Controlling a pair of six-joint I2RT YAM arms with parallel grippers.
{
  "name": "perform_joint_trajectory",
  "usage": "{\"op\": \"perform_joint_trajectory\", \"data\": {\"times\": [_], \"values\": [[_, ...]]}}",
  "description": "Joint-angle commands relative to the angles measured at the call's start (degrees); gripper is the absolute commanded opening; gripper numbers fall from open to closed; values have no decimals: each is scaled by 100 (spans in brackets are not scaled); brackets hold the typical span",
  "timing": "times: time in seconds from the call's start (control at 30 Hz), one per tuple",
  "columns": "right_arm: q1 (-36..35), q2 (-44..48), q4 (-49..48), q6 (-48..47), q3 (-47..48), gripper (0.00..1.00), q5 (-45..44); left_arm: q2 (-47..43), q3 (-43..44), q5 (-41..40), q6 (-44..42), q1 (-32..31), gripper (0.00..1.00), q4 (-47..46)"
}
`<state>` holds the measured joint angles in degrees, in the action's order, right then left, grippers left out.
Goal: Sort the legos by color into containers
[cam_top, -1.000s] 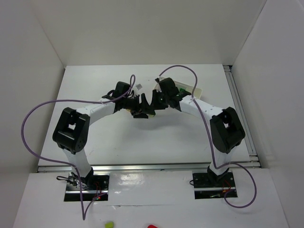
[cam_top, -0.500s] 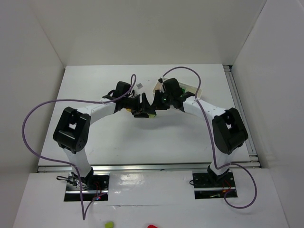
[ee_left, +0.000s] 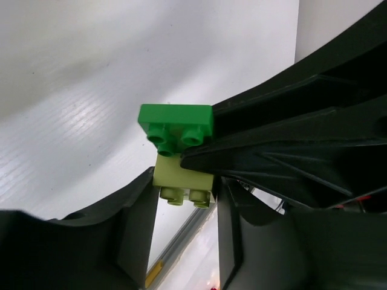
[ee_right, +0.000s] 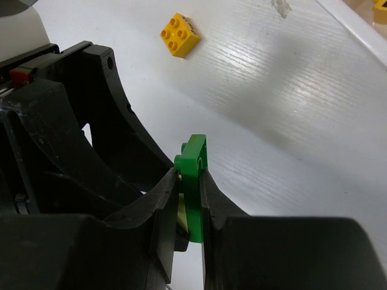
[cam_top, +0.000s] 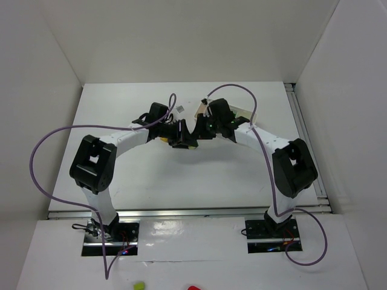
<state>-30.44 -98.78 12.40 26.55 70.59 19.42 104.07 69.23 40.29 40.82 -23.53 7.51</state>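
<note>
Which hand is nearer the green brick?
Right. The right hand clamps the green brick between its fingers. The left hand grips the pale yellow-green brick stuck to it, without touching the green one.

A thick brick [ee_left: 183, 180] sits between the fingers of the left gripper [ee_left: 183, 196]; a flat brick [ee_left: 175, 122], joined onto it, sits between the fingers of the right gripper [ee_right: 188, 199]. Another brick [ee_right: 179, 34] lies apart on the surface [ee_right: 290, 121].

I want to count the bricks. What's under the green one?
A pale yellow-green brick, gripped by the left hand. The right hand pinches the green brick. Their touching faces are hidden.
</note>
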Motion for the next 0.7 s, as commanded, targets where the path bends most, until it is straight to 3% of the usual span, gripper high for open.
{"op": "perform_joint_trajectory", "data": {"times": [0.0,0.1,0.13,0.17,0.3,0.5,0.67], "values": [[-41,210,-221,35,25,5,317,87,266,-40,-21,-38,48,-346],[-41,210,-221,35,25,5,378,139,266,101,84,-38,39,-486],[-41,210,-221,35,25,5,378,140,266,162,84,-38,33,-574],[11,210,-160,35,25,5,378,140,214,163,84,-38,19,-575],[64,385,-159,-18,25,5,-103,87,214,163,-64,-38,0,-304],[739,659,-81,167,59,1,-1141,-106,-23,224,-407,-38,0,-31],[802,466,166,-167,350,1,-1449,-317,-77,102,-408,-38,0,23]]}}
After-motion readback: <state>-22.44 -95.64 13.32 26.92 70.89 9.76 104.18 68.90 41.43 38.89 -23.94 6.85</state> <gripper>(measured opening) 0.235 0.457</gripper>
